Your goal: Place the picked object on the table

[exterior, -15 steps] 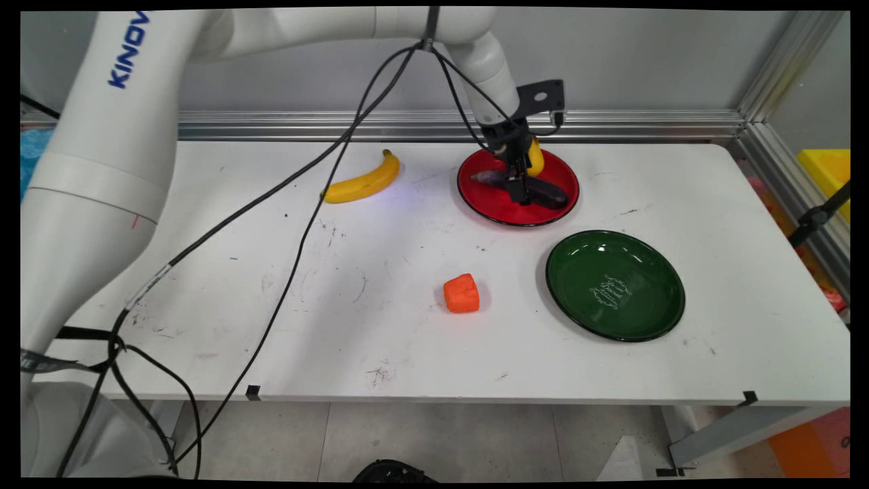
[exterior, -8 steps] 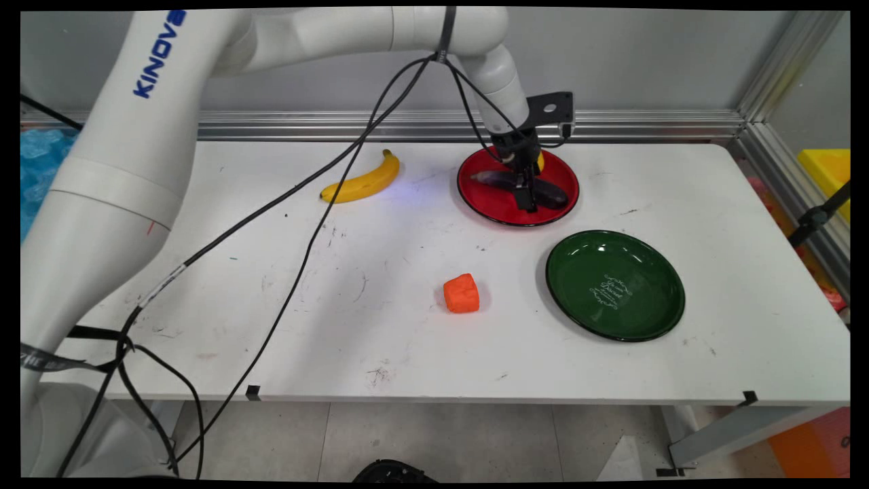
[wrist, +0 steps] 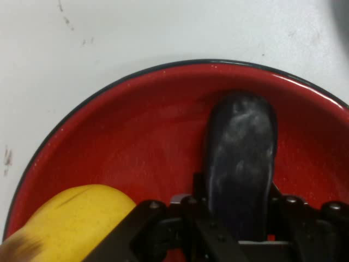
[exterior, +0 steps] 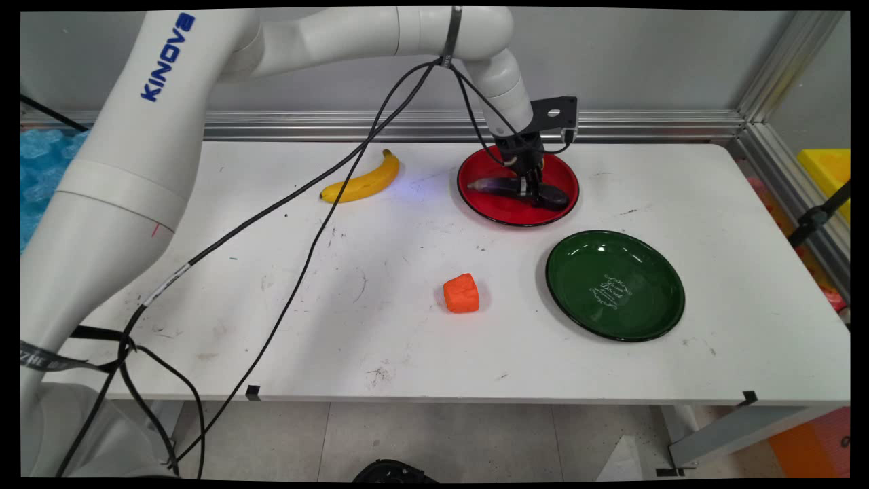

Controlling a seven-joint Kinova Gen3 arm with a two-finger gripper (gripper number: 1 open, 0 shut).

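Left to right in the main view: a banana (exterior: 362, 180) at upper centre, an orange cube (exterior: 461, 293) at mid-frame, the red plate (exterior: 486, 204) with the gripper (exterior: 531, 195) down on a dark eggplant (exterior: 494, 185), and a green plate (exterior: 615, 285) at lower right. Only the hand view shows the fingers closed on the eggplant (wrist: 240, 158) and a yellow fruit (wrist: 71, 224) at lower left on the red plate (wrist: 142, 136).

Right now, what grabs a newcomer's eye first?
The gripper down in the red plate at the table's far side, astride a dark eggplant, with a yellow fruit beside it on the same plate. Then the green plate near right, the orange cube in the middle and a banana far left.
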